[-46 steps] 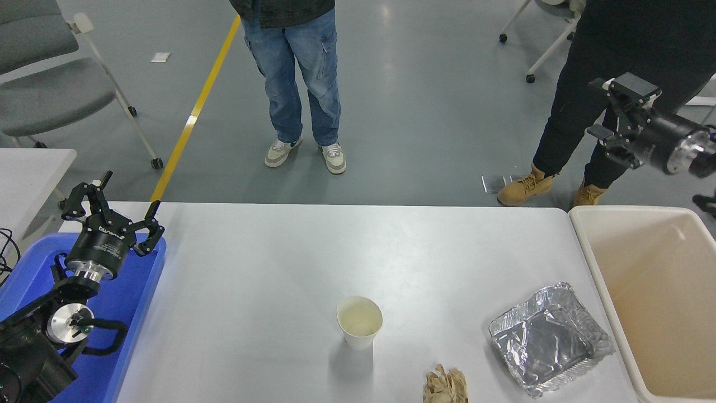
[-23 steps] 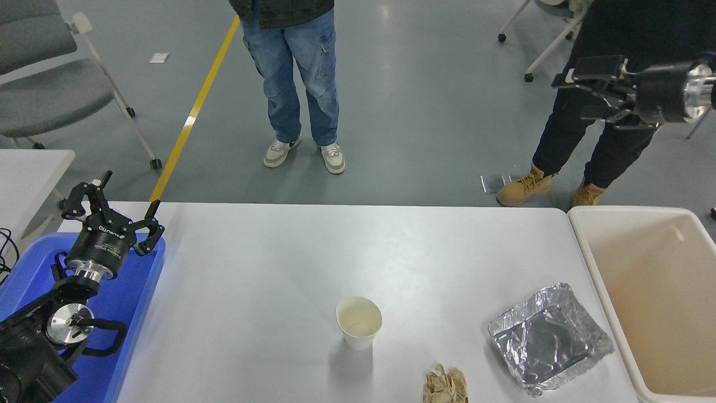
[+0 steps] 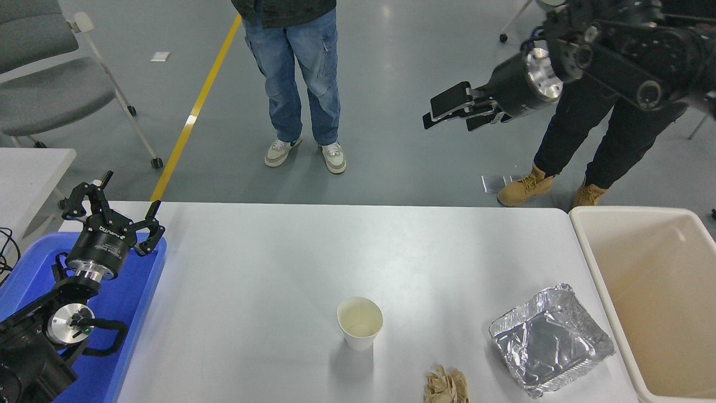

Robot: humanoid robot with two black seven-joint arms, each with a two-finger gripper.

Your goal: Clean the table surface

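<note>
The table surface (image 3: 268, 252) is a wide white-grey top. On it stand a white paper cup (image 3: 359, 323) near the front middle, a crumpled brown paper wad (image 3: 446, 385) at the front edge and a crushed foil tray (image 3: 551, 339) at the front right. My right gripper (image 3: 450, 111) hangs high beyond the table's far edge, over the floor, open and holding nothing. At the lower left my left gripper (image 3: 113, 206) is parked open over a blue bin (image 3: 131, 302).
A beige plastic bin (image 3: 651, 291) sits against the table's right end. Two people stand on the far side, one in jeans (image 3: 296, 67) and one in dark trousers with tan boots (image 3: 526, 187). A smaller white table (image 3: 28, 168) and a grey chair (image 3: 50, 84) are at the left.
My right arm has swung from the right edge leftward, with the gripper now pointing left over the floor. The left arm and the objects on the table have stayed put.
</note>
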